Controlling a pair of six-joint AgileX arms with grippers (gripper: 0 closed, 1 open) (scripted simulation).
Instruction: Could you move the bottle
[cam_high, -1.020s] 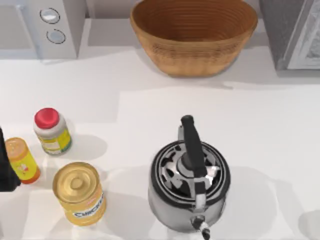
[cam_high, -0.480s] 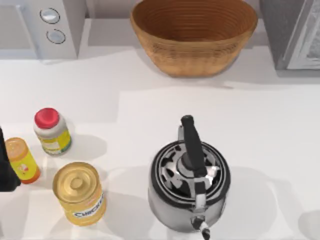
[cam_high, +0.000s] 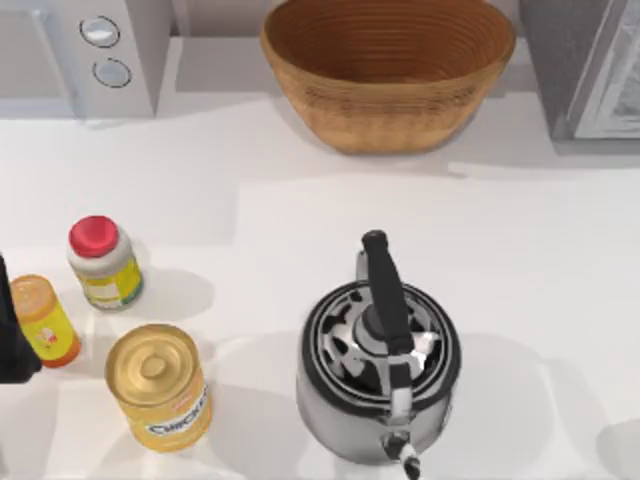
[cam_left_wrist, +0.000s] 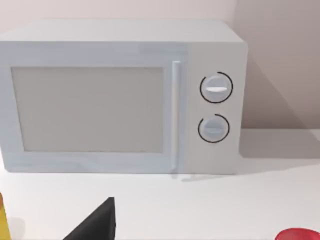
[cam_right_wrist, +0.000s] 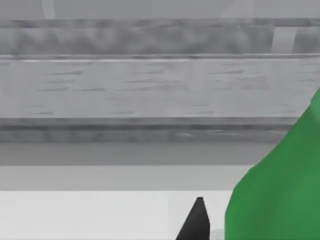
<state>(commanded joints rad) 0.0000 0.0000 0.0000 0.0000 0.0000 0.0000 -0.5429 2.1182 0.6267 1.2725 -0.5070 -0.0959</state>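
Top view: steel kettle (cam_high: 380, 375) sits at 6 o'clock, black handle on top, spout toward the near edge. Wicker basket (cam_high: 388, 70) at 12. Microwave (cam_high: 85, 55) at 11. At 8 o'clock, a cluster: red-capped jar (cam_high: 104, 262), orange bottle (cam_high: 44, 320) just beside it, yellow can (cam_high: 160, 386) nearer the kettle. Left arm (cam_high: 12, 335) is a dark shape at the left edge, 9 o'clock, next to the orange bottle.

Left wrist view: microwave front with two dials; one black fingertip (cam_left_wrist: 97, 224) low in frame. Can't tell the grip state.

Right wrist view: the bottle (cam_right_wrist: 280, 195), green, close to the camera, just beside a black fingertip (cam_right_wrist: 196, 222); grey appliance wall (cam_right_wrist: 150, 90) behind. Can't tell whether it's grasped.
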